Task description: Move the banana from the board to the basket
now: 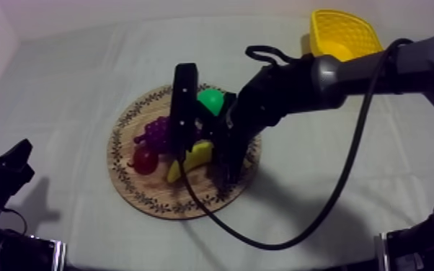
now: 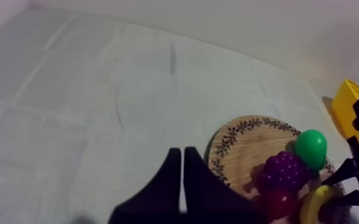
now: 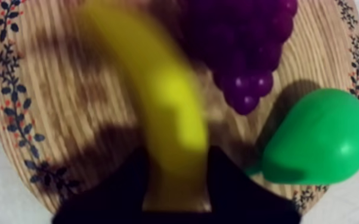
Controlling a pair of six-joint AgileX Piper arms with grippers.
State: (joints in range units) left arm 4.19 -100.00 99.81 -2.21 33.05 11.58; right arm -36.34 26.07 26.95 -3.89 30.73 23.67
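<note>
The yellow banana (image 1: 193, 159) lies on the round wooden board (image 1: 140, 193), next to purple grapes (image 1: 158, 132), a small red fruit (image 1: 145, 160) and a green pear (image 1: 210, 101). My right arm reaches in from the upper right, and my right gripper (image 1: 205, 153) is down at the banana's right end. Seen from the right wrist, the right gripper (image 3: 177, 157) has a black finger against each side of the banana (image 3: 167, 101), closing on it. My left gripper (image 1: 7, 173) rests low at the left; its fingers lie together as a narrow wedge (image 2: 179, 152), holding nothing.
The yellow basket (image 1: 344, 34) stands at the far right of the table behind the right arm, and it is also seen past the board (image 2: 241, 143) as the basket (image 2: 347, 110). Bare cloth lies left of and in front of the board.
</note>
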